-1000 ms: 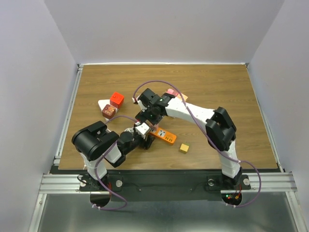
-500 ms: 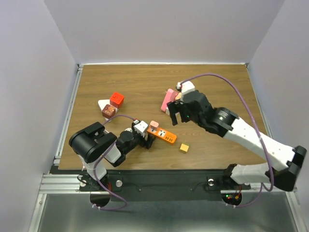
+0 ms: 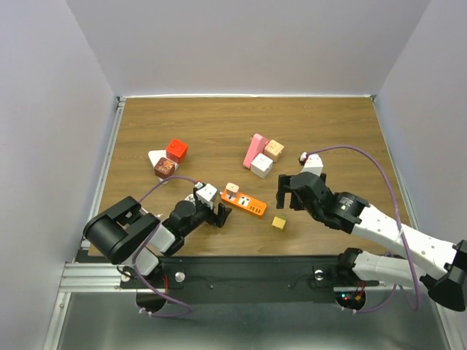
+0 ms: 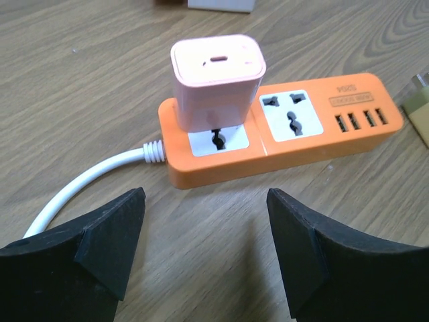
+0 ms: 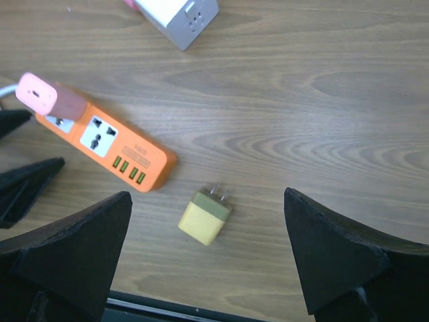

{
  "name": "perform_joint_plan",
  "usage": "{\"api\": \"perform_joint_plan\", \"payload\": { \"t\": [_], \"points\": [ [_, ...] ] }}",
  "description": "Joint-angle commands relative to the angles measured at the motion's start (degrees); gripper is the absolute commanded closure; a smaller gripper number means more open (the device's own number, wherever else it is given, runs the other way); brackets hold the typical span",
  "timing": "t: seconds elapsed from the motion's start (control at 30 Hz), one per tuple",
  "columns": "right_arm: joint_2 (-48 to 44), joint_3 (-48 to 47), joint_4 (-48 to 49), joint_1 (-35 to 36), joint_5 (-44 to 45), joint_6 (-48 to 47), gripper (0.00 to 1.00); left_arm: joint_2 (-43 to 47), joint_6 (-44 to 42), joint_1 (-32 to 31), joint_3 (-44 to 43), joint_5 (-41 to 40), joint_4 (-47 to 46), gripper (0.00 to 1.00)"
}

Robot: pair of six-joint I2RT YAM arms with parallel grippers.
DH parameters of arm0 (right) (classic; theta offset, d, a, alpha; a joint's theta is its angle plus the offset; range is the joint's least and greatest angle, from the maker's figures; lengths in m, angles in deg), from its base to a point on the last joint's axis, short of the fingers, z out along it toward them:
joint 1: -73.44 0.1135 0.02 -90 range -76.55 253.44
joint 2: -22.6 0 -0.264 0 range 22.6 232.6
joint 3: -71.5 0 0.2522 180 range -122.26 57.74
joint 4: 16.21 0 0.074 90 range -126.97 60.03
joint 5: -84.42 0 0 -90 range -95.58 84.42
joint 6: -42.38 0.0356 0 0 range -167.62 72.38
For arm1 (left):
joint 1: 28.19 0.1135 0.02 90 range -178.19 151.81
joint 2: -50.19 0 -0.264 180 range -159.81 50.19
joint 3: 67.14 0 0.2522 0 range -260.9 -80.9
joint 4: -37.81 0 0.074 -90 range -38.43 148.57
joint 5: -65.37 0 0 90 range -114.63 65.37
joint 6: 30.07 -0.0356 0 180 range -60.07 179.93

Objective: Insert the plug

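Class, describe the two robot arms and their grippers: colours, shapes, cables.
The left arm and right arm share white links and bulky black joints. A thin purple cable loops along each. The left gripper and right gripper have black, wedge-shaped fingers.

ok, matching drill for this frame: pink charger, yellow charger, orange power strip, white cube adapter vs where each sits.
1 pink charger
2 yellow charger
3 orange power strip
4 white cube adapter

A loose on the table, prongs bare
B flat on the table, white cable attached
C plugged into the strip's end socket
D beside a pink block

Pairs: 1-C, 2-A, 3-B, 4-D
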Motion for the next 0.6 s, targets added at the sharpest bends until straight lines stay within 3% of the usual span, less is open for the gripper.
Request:
{"api": "perform_joint_plan", "payload": {
  "t": [0.0,0.3,0.57],
  "points": [
    [-1.9,2.2,5.3,0.2,4.1,6.6,0.0,3.4,0.1,-1.6,0.7,-1.0,-19.7,0.16],
    [6.0,8.5,9.5,0.2,1.1,13.6,0.0,15.7,-0.4,-7.2,0.2,-9.1,-7.9,0.16],
    [8.9,13.8,15.8,0.2,-1.2,19.3,0.06,17.5,0.1,-7.4,-0.3,-9.6,-4.3,0.16]
  ]
}}
